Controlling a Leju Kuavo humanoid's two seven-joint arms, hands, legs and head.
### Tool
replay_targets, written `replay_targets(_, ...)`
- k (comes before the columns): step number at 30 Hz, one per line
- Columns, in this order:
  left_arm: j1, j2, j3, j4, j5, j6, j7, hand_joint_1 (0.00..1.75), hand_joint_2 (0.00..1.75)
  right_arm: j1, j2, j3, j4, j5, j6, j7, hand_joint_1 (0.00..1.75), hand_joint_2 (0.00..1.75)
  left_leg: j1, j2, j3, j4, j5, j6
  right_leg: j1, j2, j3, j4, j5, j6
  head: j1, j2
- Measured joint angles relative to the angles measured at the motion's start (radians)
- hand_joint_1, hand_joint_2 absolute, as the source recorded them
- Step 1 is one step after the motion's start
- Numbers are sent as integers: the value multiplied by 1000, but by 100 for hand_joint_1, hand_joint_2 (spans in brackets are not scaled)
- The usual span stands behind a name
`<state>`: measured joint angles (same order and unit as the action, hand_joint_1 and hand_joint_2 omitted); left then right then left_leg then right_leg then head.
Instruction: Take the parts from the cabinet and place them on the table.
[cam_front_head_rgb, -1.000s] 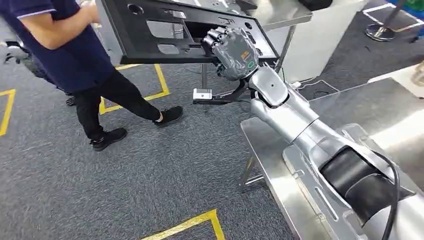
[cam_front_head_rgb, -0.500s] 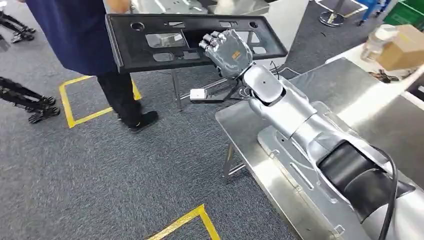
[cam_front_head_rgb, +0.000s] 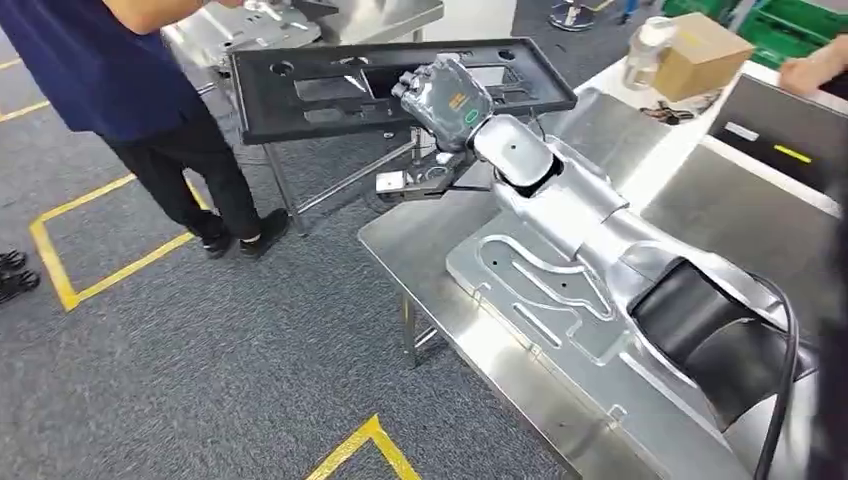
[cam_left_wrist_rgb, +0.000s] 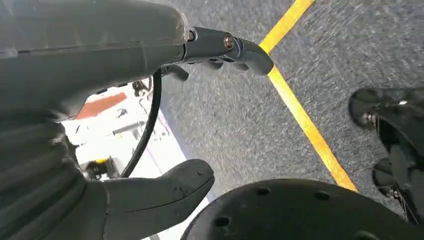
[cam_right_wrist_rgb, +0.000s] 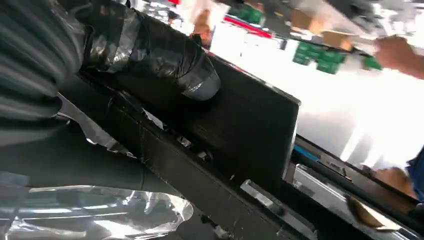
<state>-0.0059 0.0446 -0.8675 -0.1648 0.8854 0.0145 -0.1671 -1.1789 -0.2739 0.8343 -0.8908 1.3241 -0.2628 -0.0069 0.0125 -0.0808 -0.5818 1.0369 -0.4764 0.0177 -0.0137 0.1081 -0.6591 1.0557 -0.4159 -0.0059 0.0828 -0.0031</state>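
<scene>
Right hand (cam_front_head_rgb: 447, 97) grips the long black panel (cam_front_head_rgb: 300, 85) near the middle of its long edge, fingers wrapped over the top face, thumb (cam_right_wrist_rgb: 165, 55) clamped on the underside per the right wrist view. The hold is near the centre, so the panel sticks out on both sides of the hand; probably why it's kept roughly level and out in front, clear of the arm.

The panel is still airborne, beyond the far edge of the steel table (cam_front_head_rgb: 420, 250) that lies below and behind the hand. A silver stamped plate (cam_front_head_rgb: 540, 290) already lies on that table under the forearm, so the drop spot likely has to be beside it, not on top.

Left hand (cam_left_wrist_rgb: 165, 165) hangs down toward the carpet, fingers loosely apart, holding nothing.

A person (cam_front_head_rgb: 110, 70) in a dark blue shirt stands past the panel's left end, close to it. Risk: the long panel may twist in the grip.
</scene>
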Motion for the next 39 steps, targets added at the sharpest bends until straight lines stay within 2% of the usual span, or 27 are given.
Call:
replay_targets(3,-5,0,0,0,2,2,0,0,175,-7,-1,5,19,-5,4,5,175,175,-9,28,2,-2,6,6,-10,31,-4,-16,15,23,-1,0)
replay_targets(4,-6,-2,0,0,3,3,0,0,175,-9,-3,5,26,-7,11,7,175,175,1,42,6,-19,18,14,-4,39,-7,-20,20,32,0,0)
replay_targets(6,-6,-4,0,0,5,5,0,0,175,-18,-4,10,39,-9,25,13,175,175,-1,69,10,-36,30,25,2,-70,-30,30,-31,29,1,0)
replay_targets(7,-3,-5,0,0,5,5,1,0,175,-22,-2,11,42,-13,30,17,175,175,-4,83,7,-37,30,28,0,-91,-61,103,-74,32,1,0)
replay_targets(8,-1,-5,0,0,6,7,1,0,175,-22,-2,12,48,-16,34,19,175,175,-4,94,6,-35,30,28,-1,-99,-91,176,-108,34,0,0)
replay_targets(9,-1,-5,0,0,6,7,2,0,175,-22,-3,15,56,-18,41,20,175,175,-4,106,4,-34,30,28,-3,-102,-118,242,-133,36,1,0)
replay_targets(10,-1,-5,0,1,7,7,3,0,175,-22,-4,19,65,-24,45,20,175,175,-4,119,3,-33,29,28,-5,-103,-128,270,-133,39,0,0)
replay_targets(11,-1,-6,0,1,9,7,3,0,175,-22,-7,19,72,-30,50,20,175,175,-4,130,3,-31,27,27,-7,-105,-113,246,-111,41,1,0)
replay_targets(13,-1,-10,0,1,9,7,4,0,175,-28,-10,19,78,-42,63,21,175,175,-3,151,4,-23,20,23,-8,-123,-35,114,-43,42,1,0)
replay_targets(14,-1,-11,0,1,11,7,4,0,175,-35,-11,19,82,-50,71,20,175,175,-4,163,5,-15,12,17,-7,-162,19,14,-9,40,1,0)
replay_targets(15,0,-11,0,1,15,7,5,0,175,-43,-13,19,87,-54,76,19,175,175,-14,174,1,-9,7,10,14,-201,25,-6,-28,30,1,0)
replay_targets(16,1,-11,0,1,18,6,5,0,175,-45,-13,19,90,-59,80,18,175,175,-15,179,2,-6,5,7,8,-181,22,-9,-22,20,0,0)
replay_targets(20,0,-11,1,1,18,6,5,0,175,-45,-13,19,92,-60,82,18,175,175,-15,181,2,-8,5,5,8,-175,21,-7,-22,18,0,0)
replay_targets(23,-3,-11,2,1,20,4,3,0,175,-46,-24,19,106,-66,86,17,175,175,-17,207,9,-10,4,-1,10,-151,15,-7,-20,10,0,0)
replay_targets(24,-2,-11,2,1,22,4,2,0,175,-51,-27,19,110,-69,98,17,175,175,-3,119,-6,33,-38,-16,-1,-126,20,-17,-12,-6,0,0)
replay_targets(25,0,-11,2,1,23,4,2,0,175,-54,-28,20,114,-73,102,18,175,175,-2,99,-37,100,-77,-18,-2,-115,19,-17,-11,-10,0,0)
replay_targets(26,1,-11,2,1,23,4,2,0,175,-54,-28,21,116,-77,104,18,175,175,-1,92,-74,179,-114,-21,-1,-103,18,-17,-11,-12,0,0)
replay_targets(27,2,-11,2,1,23,5,2,0,175,-53,-27,22,118,-80,107,18,175,175,-1,90,-111,256,-140,-23,0,-88,17,-16,-10,-14,0,0)
replay_targets(28,2,-11,2,1,23,5,2,0,175,-52,-27,23,121,-81,108,18,175,175,-1,90,-136,301,-145,-23,2,-73,16,-15,-10,-15,0,0)
replay_targets(29,2,-11,2,1,23,5,2,0,175,-52,-27,24,124,-82,109,18,175,175,-1,89,-137,294,-124,-20,2,-58,16,-14,-10,-14,0,0)
replay_targets(31,2,-11,2,1,25,5,2,0,175,-53,-27,25,126,-83,109,18,175,175,-1,79,-80,161,-34,-10,2,-29,16,-11,-10,-14,0,0)
replay_targets(32,2,-11,2,2,26,4,1,0,175,-54,-27,25,127,-84,110,18,175,175,-1,51,-42,75,10,-3,2,-17,16,-10,-9,-14,0,0)
replay_targets(33,3,-8,2,4,26,4,0,0,175,-56,-27,25,128,-84,113,20,175,175,2,-11,-20,21,13,7,0,-7,13,-8,-8,-10,1,0)
replay_targets(35,2,-8,2,5,27,4,-1,0,175,-59,-25,26,132,-86,122,21,175,175,-3,2,-9,2,12,4,-8,19,3,-9,-1,6,0,0)
replay_targets(37,-4,-8,3,6,29,4,-1,0,175,-59,-26,27,140,-89,131,21,175,175,-7,24,-5,-8,18,10,-14,47,0,-22,11,24,0,0)
replay_targets(38,-4,-13,3,6,29,4,-1,0,175,-59,-29,27,143,-92,133,22,175,175,8,43,2,-32,30,16,-11,40,-5,-17,7,26,-1,0)
replay_targets(39,-5,-13,3,6,29,4,-1,0,175,-64,-29,27,145,-96,135,21,175,175,5,56,6,-40,35,20,0,-23,-12,-2,-10,30,4,0)
